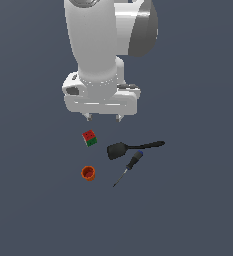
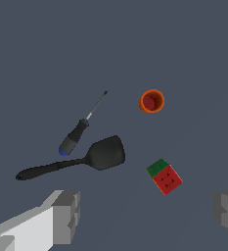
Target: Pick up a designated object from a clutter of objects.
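Note:
The small orange cup (image 1: 88, 173) stands upright on the dark floor, hollow side up; it also shows in the wrist view (image 2: 151, 101). The red-and-green cube (image 1: 90, 138) lies behind it, seen too in the wrist view (image 2: 165, 177). The black spatula (image 1: 133, 148) and the screwdriver (image 1: 128, 168) with a black and blue handle lie toward the exterior view's right; both show in the wrist view, spatula (image 2: 76, 160) and screwdriver (image 2: 81, 126). My gripper (image 1: 104, 118) hangs open and empty above the floor, behind the cube, well apart from the cup. Its fingers (image 2: 66, 215) show wide apart.
The plain dark grey floor (image 1: 188, 210) stretches all around the four items. The white arm body (image 1: 105, 55) rises behind the gripper.

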`<act>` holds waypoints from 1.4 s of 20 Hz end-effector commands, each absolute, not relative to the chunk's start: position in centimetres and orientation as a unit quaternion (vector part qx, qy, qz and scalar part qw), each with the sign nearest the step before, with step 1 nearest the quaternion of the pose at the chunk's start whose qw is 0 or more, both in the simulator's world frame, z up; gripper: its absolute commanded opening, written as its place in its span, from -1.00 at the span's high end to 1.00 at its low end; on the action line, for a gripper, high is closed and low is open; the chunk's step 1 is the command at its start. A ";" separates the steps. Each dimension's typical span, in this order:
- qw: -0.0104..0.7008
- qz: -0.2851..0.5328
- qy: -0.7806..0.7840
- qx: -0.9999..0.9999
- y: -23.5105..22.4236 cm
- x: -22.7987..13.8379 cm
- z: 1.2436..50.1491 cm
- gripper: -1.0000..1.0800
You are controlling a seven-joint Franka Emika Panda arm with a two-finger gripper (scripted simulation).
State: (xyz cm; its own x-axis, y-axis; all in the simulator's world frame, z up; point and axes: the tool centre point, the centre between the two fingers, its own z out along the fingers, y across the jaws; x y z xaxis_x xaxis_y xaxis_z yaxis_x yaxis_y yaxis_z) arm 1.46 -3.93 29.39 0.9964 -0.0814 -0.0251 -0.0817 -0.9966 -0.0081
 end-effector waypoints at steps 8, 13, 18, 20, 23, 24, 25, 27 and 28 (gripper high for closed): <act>0.004 0.008 0.038 -0.999 -6.3 5.6 23.5 -0.92; 0.003 0.006 0.037 -0.999 -8.1 7.8 19.0 -0.92; 0.002 0.003 0.035 -0.999 -9.7 9.4 14.7 -0.92; 0.001 0.002 0.034 -0.999 -10.2 9.8 13.3 -0.92; 0.001 0.001 0.034 -0.999 -10.8 10.2 11.5 -0.92; 0.001 0.001 0.033 -0.999 -11.0 10.3 11.0 -0.92; 0.001 0.001 0.033 -0.999 -11.2 10.4 10.5 -0.92; 0.000 0.001 0.033 -0.999 -11.4 10.5 9.8 -0.92; 0.000 0.000 0.033 -0.999 -11.5 10.6 9.5 -0.92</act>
